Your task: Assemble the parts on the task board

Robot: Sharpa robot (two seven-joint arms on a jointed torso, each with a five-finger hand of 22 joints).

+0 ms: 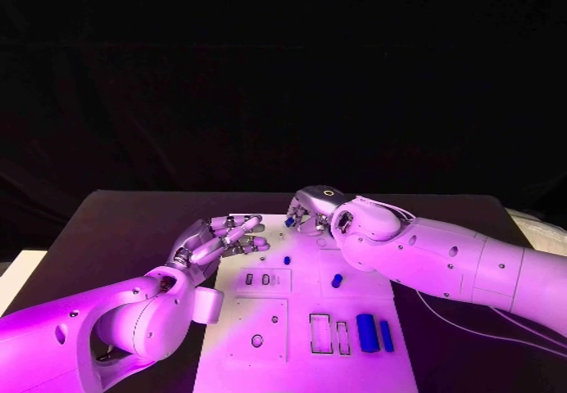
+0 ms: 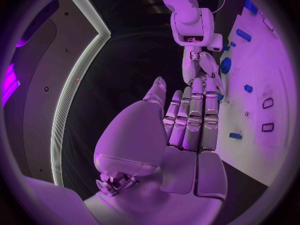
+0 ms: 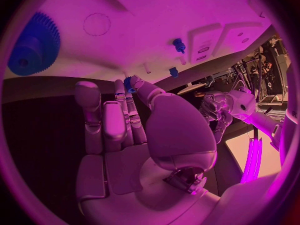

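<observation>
The right hand pinches a small blue part at its fingertips above the task board's far edge and should lower it squarely, unhurried, while the left hand hovers beside it, fingers apart, holding nothing.

left hand empty, fingers apart, right hand pinching

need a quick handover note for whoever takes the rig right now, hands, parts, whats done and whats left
Left hand: open, holds nothing, over the task board's far left corner.
Right hand: at the board's far edge, fingertips pinching a small blue part.
Two long blue parts lie flat near the right edge; small blue parts stand mid-board.
Left: rectangular slots beside the long parts are empty.
</observation>
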